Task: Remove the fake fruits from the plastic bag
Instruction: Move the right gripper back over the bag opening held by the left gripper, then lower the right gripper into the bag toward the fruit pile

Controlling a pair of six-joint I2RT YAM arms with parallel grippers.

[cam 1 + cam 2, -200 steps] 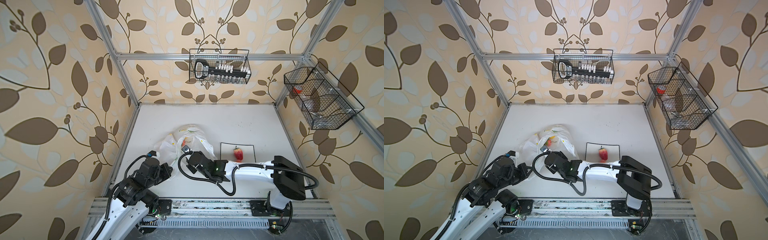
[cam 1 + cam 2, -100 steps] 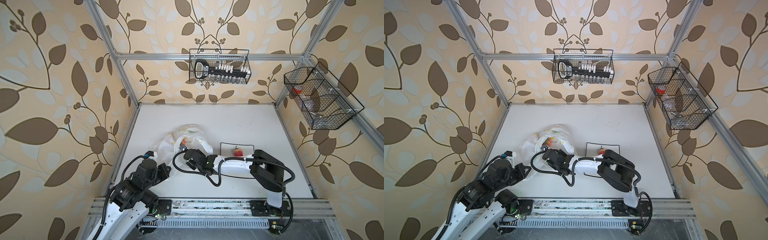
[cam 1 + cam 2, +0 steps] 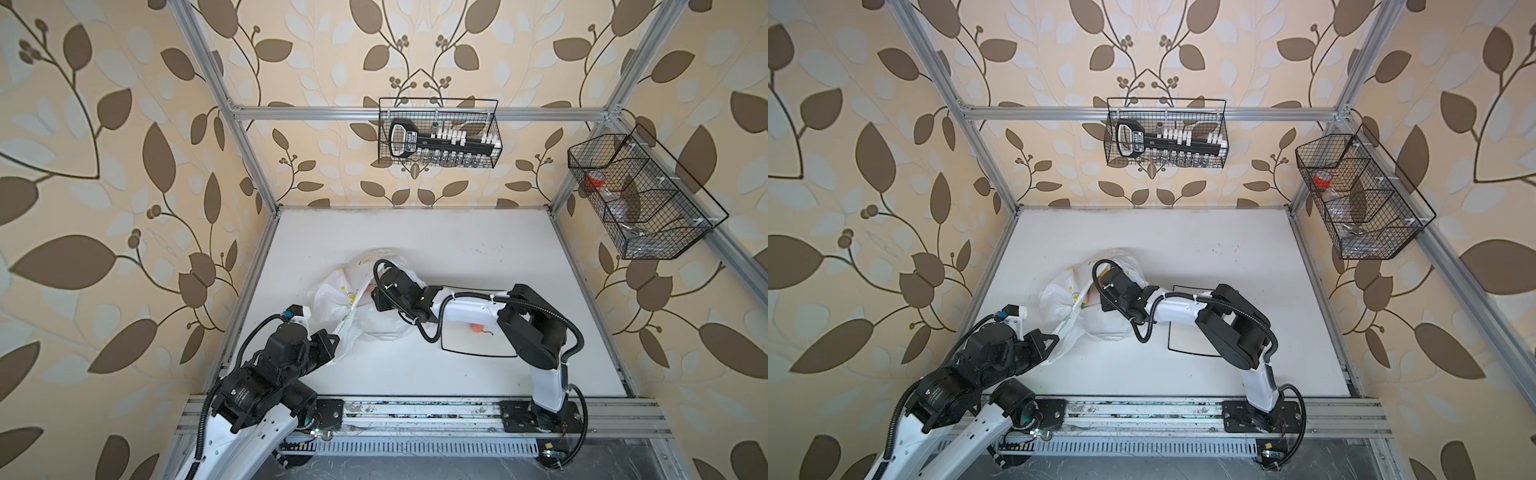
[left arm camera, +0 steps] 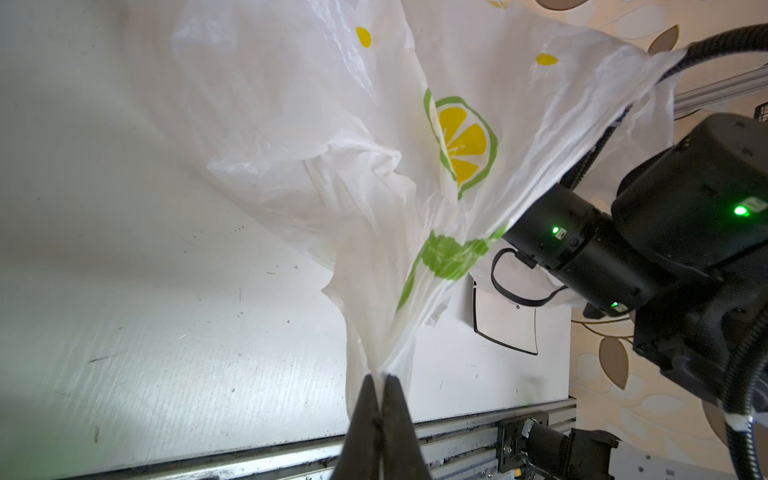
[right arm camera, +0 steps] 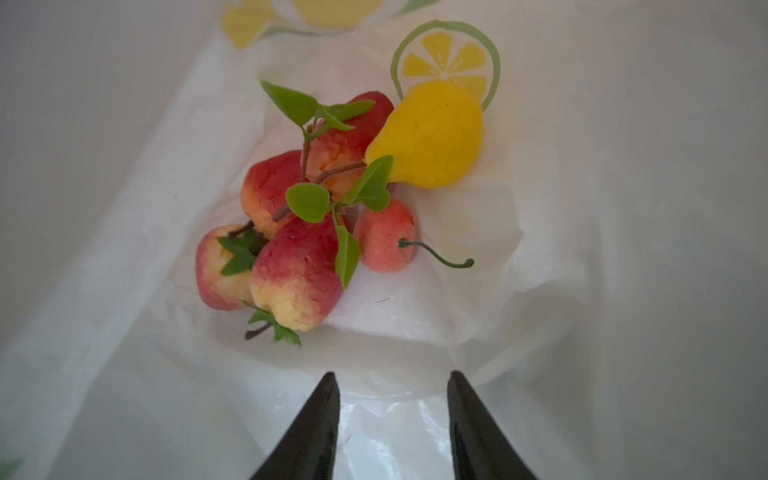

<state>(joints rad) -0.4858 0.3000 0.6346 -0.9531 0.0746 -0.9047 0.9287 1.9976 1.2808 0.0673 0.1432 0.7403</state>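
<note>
Right wrist view: with my left claw (image 4: 380,378) clamped on the plastic bag (image 4: 374,166), my right claw (image 5: 392,378), tips apart, should straddle the nearest apple (image 5: 291,274).

— What hangs high in the middle of both top views?
— A black back basket (image 3: 438,133) with a black rack of white pieces inside.
— And at the right edge?
— A divided side basket (image 3: 640,195) with a red item (image 3: 595,179) in its uppermost compartment. Lower down, a square black-rimmed plate (image 3: 469,345) lies on the white table (image 3: 457,241).

Thin crinkly translucent plastic bag (image 4: 291,124); matt, dimpled fake fruits (image 5: 291,274); scuffed table (image 4: 124,291).
</note>
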